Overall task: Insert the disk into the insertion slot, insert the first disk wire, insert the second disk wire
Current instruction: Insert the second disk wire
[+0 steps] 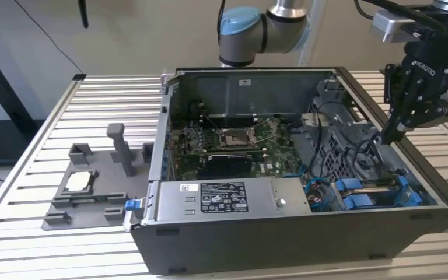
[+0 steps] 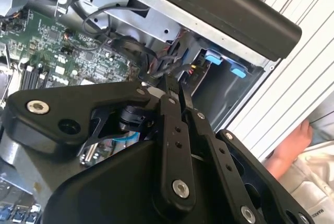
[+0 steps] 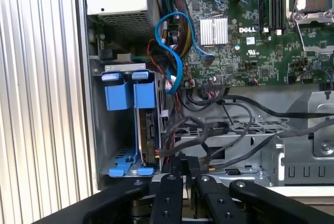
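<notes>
The disk (image 1: 381,188), in its bright blue carrier (image 3: 129,96), sits in the insertion slot at the case's corner nearest the exterior view's right. In the first wrist view its thin edge (image 3: 150,130) runs between the blue clips. My gripper (image 1: 388,137) hangs just inside the case wall on the exterior view's right, above the slot and slightly behind it. The fingers (image 2: 168,94) are pressed together, and a bundle of black disk wires (image 3: 180,132) runs right up to the tips, so they look shut on one wire. The wire's plug is hidden.
The open computer case (image 1: 286,233) lies on a slatted table (image 1: 21,192), with the motherboard (image 1: 232,140) and a grey power-supply box (image 1: 224,198) inside. A grey fixture (image 1: 84,192) stands at the exterior view's left. A person's hand (image 2: 295,140) rests beyond the case wall.
</notes>
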Available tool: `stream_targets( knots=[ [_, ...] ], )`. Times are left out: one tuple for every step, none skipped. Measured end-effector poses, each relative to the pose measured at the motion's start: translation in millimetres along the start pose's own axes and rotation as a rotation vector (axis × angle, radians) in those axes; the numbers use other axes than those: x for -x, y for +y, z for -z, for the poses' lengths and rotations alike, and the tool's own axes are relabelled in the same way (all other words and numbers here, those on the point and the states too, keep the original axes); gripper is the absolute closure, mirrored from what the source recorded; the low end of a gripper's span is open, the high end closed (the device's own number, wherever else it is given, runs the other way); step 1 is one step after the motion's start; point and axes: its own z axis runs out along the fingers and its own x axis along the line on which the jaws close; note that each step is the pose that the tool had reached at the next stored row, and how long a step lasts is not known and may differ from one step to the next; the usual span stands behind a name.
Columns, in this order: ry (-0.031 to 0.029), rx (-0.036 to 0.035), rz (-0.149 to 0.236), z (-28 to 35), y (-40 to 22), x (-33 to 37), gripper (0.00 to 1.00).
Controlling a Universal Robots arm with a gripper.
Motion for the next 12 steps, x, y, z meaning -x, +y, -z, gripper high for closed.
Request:
stream_targets(
  knots=[
    [0.0001, 0.0, 0.0, 0.2, 1.5, -0.1, 0.84],
    [0.0002, -0.0001, 0.0, 0.5, 3.0, -0.3, 0.84],
    [0.0004, -0.0002, 0.0, 0.7, 4.5, -0.4, 0.84],
    [0.0007, -0.0003, 0.0, 0.9, 6.1, -0.5, 0.84],
    [0.0009, -0.0004, 0.0, 1.0, 7.8, -0.6, 0.84],
    [0.0013, -0.0006, 0.0, 1.0, 9.6, -0.8, 0.84],
    [0.0016, -0.0008, 0.0, 1.1, 11.3, -0.9, 0.84],
    [0.0021, -0.0011, 0.0, 1.1, 13.1, -1.0, 0.84],
    [0.0023, -0.0013, 0.0, 1.2, 14.6, -1.1, 0.84],
    [0.0025, -0.0015, 0.0, 1.5, 15.7, -1.1, 0.84],
    [0.0027, -0.0017, 0.0, 1.9, 16.8, -1.2, 0.84],
    [0.0025, -0.0018, 0.0, 2.2, 18.0, -1.2, 0.84]
  ],
)
